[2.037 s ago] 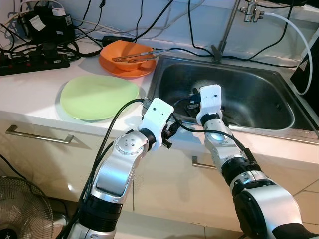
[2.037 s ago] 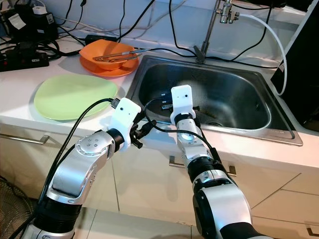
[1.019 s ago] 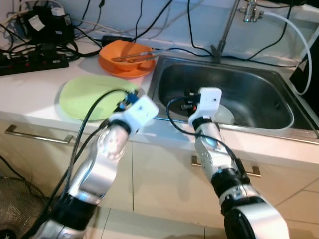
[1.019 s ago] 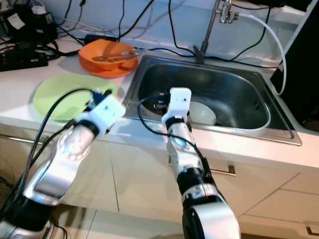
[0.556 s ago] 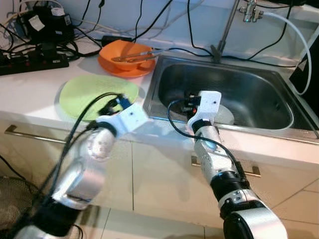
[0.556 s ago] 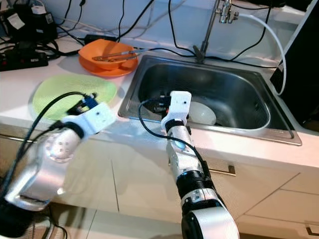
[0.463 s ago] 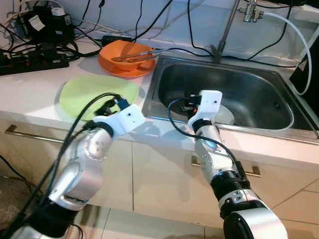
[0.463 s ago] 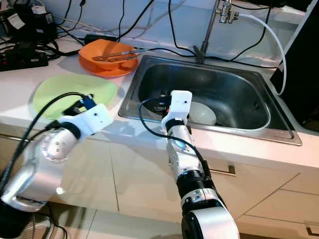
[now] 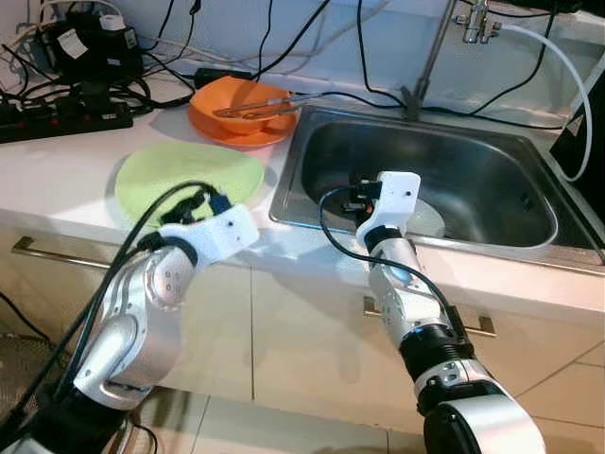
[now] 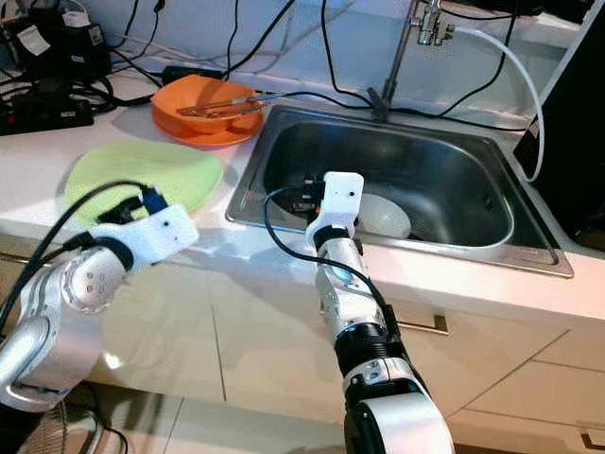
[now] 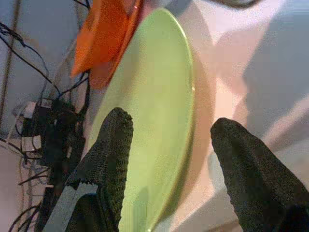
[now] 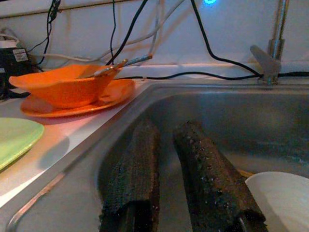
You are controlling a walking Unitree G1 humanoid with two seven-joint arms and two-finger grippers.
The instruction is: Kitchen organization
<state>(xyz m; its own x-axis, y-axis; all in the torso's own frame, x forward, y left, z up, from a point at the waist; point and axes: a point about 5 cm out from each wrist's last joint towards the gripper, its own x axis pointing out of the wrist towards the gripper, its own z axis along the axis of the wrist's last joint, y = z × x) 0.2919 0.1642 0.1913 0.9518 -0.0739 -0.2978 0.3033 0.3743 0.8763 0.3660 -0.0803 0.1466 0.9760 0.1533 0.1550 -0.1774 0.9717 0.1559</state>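
Note:
A light green plate [image 9: 180, 175] lies flat on the white counter left of the sink. My left gripper [image 11: 171, 123] is open at the plate's near edge, one finger [image 11: 113, 150] over the plate and the other over the counter. An orange bowl [image 9: 241, 102] holding metal tongs [image 9: 255, 107] sits on an orange plate behind it. My right gripper [image 12: 166, 130] is held level, shut and empty, above the steel sink [image 9: 492, 156], with a white bowl [image 9: 423, 219] on the sink floor.
Power strips and tangled cables [image 9: 76, 90] crowd the back left of the counter. A faucet [image 9: 430, 57] and a white hose [image 9: 572, 76] stand behind the sink. A black appliance [image 9: 586, 142] is at the right edge. Drawer handles [image 9: 57, 251] line the cabinet front.
My left arm swung left from the sink's front rim to the green plate's near edge. The right arm drew back slightly, and a white bowl is now in the sink.

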